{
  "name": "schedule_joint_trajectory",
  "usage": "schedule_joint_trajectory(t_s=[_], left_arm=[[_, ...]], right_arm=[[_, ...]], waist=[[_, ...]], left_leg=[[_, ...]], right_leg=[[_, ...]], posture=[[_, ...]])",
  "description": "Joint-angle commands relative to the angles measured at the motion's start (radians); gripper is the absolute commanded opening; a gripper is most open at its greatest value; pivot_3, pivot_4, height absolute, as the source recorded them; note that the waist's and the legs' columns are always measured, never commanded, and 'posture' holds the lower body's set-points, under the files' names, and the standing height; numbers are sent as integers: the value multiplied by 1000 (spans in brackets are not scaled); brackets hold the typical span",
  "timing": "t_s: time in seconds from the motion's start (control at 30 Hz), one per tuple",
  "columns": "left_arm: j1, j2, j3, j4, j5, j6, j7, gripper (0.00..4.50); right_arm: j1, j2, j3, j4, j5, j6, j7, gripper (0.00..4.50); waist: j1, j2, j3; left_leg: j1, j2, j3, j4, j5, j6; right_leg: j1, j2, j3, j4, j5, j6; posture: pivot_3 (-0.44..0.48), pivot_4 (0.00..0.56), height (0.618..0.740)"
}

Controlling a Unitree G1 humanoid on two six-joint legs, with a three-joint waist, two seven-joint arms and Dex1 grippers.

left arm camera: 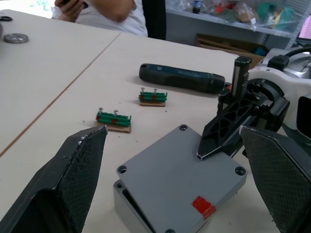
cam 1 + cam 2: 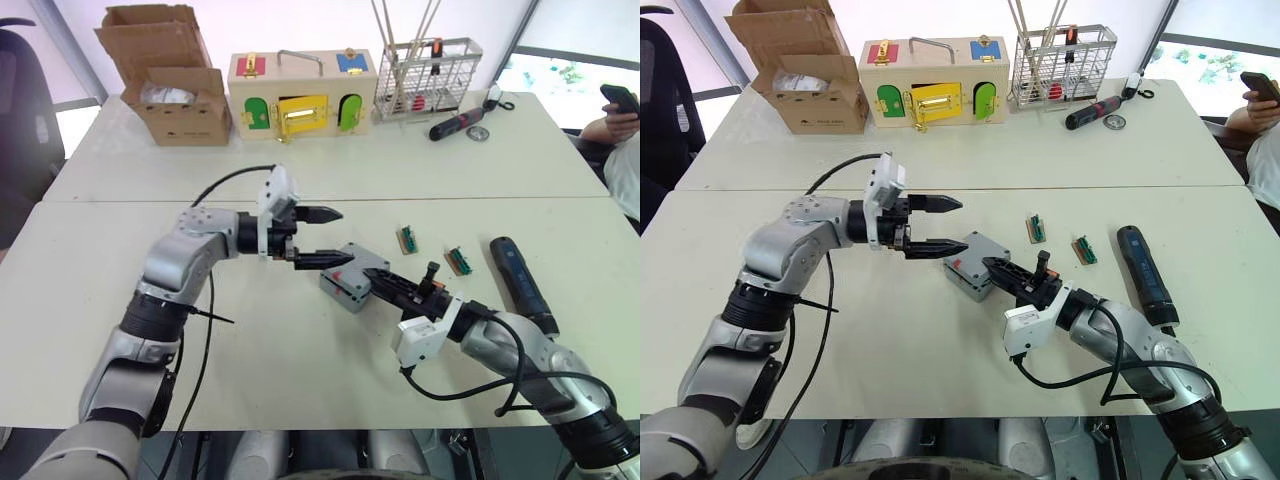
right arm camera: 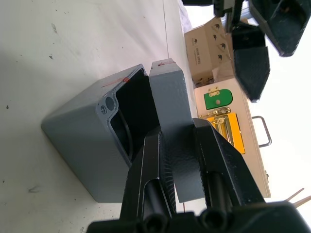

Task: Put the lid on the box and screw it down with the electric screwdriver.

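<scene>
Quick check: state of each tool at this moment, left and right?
Left tool: open, holding nothing, hovering beside the lid.
Right tool: shut on the lid, which is tilted over the box, not seated.

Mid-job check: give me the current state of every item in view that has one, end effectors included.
lid: gripped, tilted over the box, not seated.
box: partly open, on the table.
electric screwdriver: lying on the table.
right end effector: shut on the lid.
left end effector: open, holding nothing.
</scene>
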Motion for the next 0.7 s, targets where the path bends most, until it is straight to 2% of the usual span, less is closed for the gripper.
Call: schedule_joint_trajectory(t_s=[0.03, 0.57, 0.6, 0.63, 0.7], left_arm=[[-19, -14, -12, 16, 21, -38, -13, 4488], [-31, -61, -24, 94, 64, -81, -29, 4488], [-30, -65, -25, 97, 63, -86, -36, 3979], [-30, -68, -25, 100, 62, -89, -41, 3753], [-28, -70, -29, 98, 65, -92, -51, 2799]], right_arm=[[2, 10, 3, 1, -10, -5, -5, 156], [28, 20, 15, -5, -51, -11, -25, 156], [32, 19, 15, -5, -54, -11, -27, 156], [35, 19, 15, -5, -56, -10, -29, 156], [41, 19, 14, -8, -61, -9, -35, 156]], waist=[[0, 0, 0], [0, 0, 0], [0, 0, 0], [0, 0, 0], [0, 0, 0]], left_leg=[[0, 0, 0, 0, 0, 0], [0, 0, 0, 0, 0, 0], [0, 0, 0, 0, 0, 0], [0, 0, 0, 0, 0, 0], [0, 0, 0, 0, 0, 0]], right_leg=[[0, 0, 0, 0, 0, 0], [0, 0, 0, 0, 0, 0], [0, 0, 0, 0, 0, 0], [0, 0, 0, 0, 0, 0], [0, 0, 0, 0, 0, 0]], posture=[[0, 150, 740], [0, 150, 740], [0, 150, 740], [0, 150, 740], [0, 150, 740]])
